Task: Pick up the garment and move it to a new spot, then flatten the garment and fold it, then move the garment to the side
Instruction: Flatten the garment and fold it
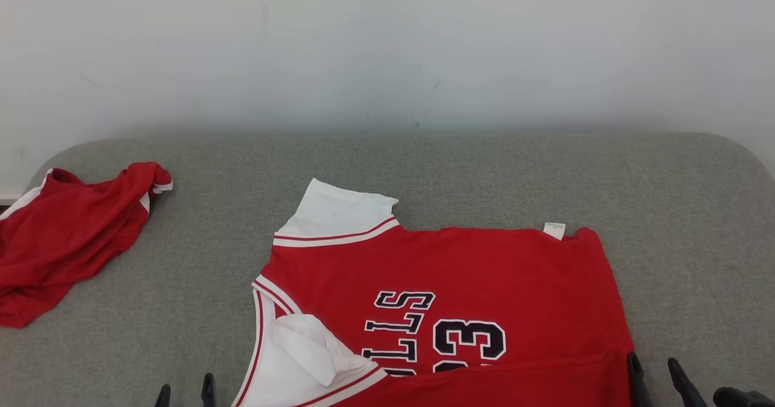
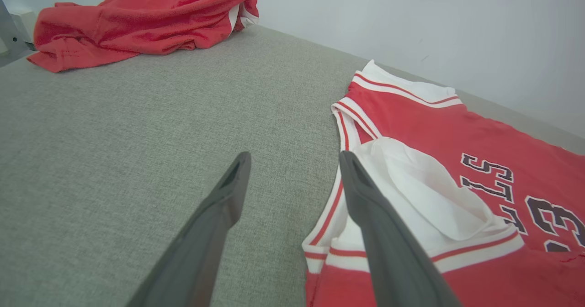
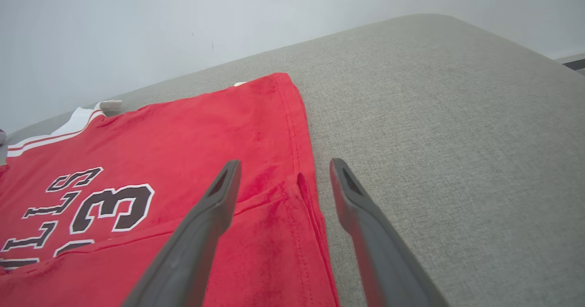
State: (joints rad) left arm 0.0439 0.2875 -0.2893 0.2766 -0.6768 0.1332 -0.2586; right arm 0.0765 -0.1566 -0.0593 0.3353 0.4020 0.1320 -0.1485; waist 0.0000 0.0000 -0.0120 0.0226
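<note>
Showing long, dark grey, tapering fingers [image 2: 384, 234] on the left gripper [image 2: 295, 157] and right gripper [image 3: 284, 163], each bearing a slot near its tip.

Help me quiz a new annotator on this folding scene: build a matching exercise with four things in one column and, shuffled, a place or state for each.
Things:
1. basketball jersey
2. crumpled red garment
3. left gripper
4. right gripper

Places or states:
A. bunched up at the far left of the grey fabric surface
B. open, at the jersey's hem corner
C. spread out, near edge folded over the number
D. open, beside the jersey's white shoulder end

Pairs: 1-C, 2-A, 3-D, 4-B
</note>
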